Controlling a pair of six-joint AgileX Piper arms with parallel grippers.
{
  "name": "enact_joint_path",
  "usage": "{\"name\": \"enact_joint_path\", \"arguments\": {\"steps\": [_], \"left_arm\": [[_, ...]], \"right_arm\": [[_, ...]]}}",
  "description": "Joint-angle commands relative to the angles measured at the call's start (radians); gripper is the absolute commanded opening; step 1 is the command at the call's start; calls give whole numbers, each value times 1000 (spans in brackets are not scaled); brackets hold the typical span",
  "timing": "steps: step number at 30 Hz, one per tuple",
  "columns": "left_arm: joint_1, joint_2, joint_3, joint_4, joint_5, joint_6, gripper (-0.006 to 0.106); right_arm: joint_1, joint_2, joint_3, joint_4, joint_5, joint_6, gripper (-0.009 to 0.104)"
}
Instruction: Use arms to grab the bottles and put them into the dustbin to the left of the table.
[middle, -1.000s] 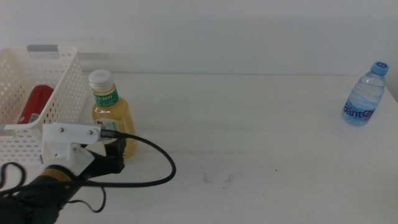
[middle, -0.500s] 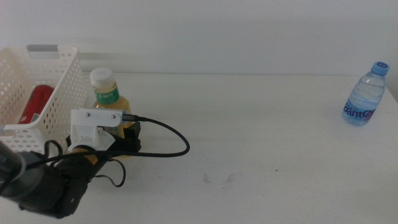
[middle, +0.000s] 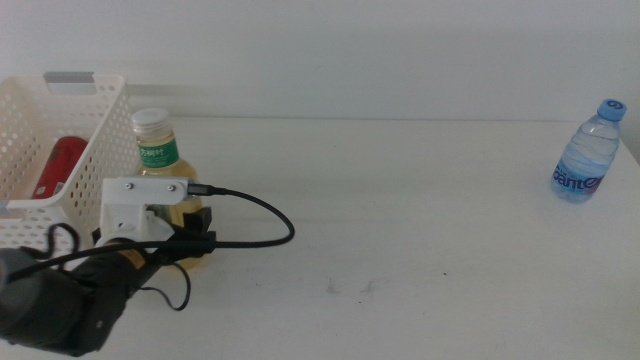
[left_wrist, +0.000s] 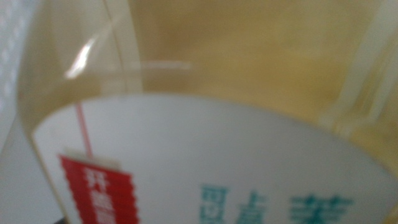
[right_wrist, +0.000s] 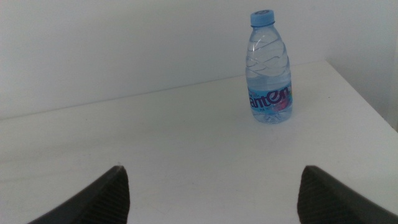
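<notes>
At the far left you have the white dustbin (middle: 85, 150), with the red can (middle: 57, 168) lying inside. Just beside its right wall stands the tea bottle (middle: 160, 170), white cap, green label; your left gripper (middle: 185, 235) is at its base, and you cannot tell how its fingers stand. In the left wrist view the bottle (left_wrist: 205, 112) fills the frame, its blurred label showing a red patch and green characters. Far right on the table (middle: 420, 220) stands the water bottle (middle: 587, 152), its blue lettering not clearly readable. Your right gripper (right_wrist: 208, 193) faces that bottle (right_wrist: 269, 68) from well apart, fingers spread wide, holding nothing.
</notes>
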Motion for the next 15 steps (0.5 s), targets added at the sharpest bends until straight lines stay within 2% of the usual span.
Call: {"name": "enact_joint_path", "arguments": {"steps": [1,2,5,9,15], "left_arm": [[-3,-97,9,-2,66,-26,-2],[-3,-134,3,4,154,-26,-2],[-3,-289,-84,47,639,-27,-2],[-3,-406,-323,67,1236,5,-2],[81,-358,-776,62,1737,257,-2]], "right_arm": [[-8,-5,3,-5,-11,-3,70],[-8,-5,3,-5,-11,-3,70],[-8,-5,3,-5,-11,-3,70],[-8,-5,3,-5,-11,-3,70],[-8,-5,3,-5,-11,-3,70]]}}
